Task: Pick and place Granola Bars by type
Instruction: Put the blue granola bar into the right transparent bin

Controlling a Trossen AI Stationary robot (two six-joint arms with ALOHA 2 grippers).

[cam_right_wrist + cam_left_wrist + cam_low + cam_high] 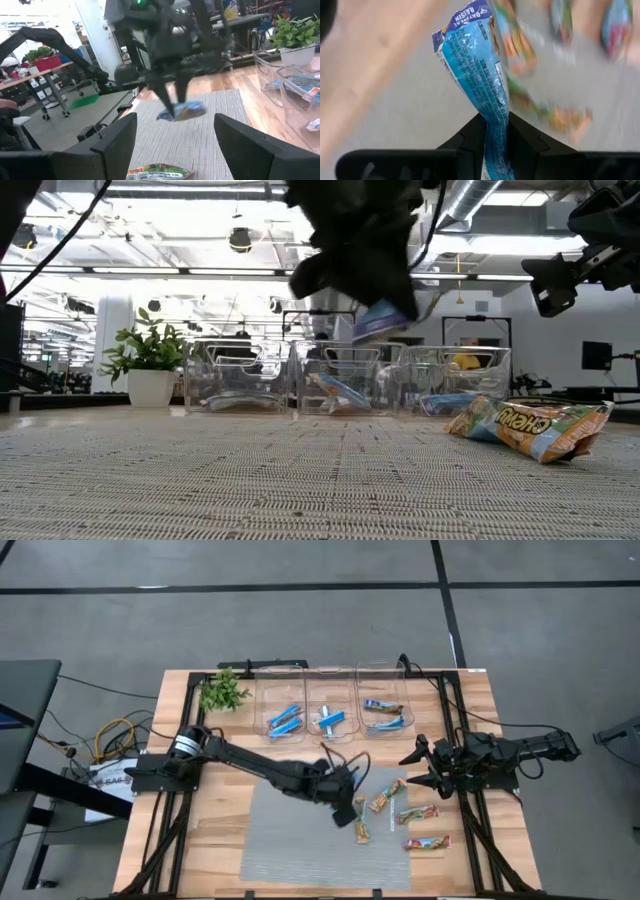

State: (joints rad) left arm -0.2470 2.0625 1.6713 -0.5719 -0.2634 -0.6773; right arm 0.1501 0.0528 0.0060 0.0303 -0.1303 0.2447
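I see a wooden bench (200,840) on a grey floor, with a grey woven mat (300,835) covering its near centre. Along the far edge, at twelve o'clock from the mat, stand three clear bins (329,712) in a row, with a small potted plant (222,692) at their nine o'clock side. I note blue granola bars in the left bin (285,719) and middle bin (327,721); the right bin (385,716) holds bars with blue and tan wrappers.

The left arm reaches across from nine o'clock to the mat's centre. Its left hand (352,808) is pinched narrow on a blue granola bar (479,75). In the left wrist view the wrapper stands up from between the two dark fingers (467,145). In the low view the bar (383,317) hangs clear above the mat, and the right wrist view confirms it dangling from the fingertips, off the surface.

Four tan granola bars lie loose at three o'clock of the left hand: one (361,831) just beside the hand, one (387,795) at its two o'clock, one (418,812) further right and one (427,842) nearest the bench's front edge.

The right hand (425,767) waits at three o'clock on the bench, above the mat's right edge, fingers spread wide and holding nothing.
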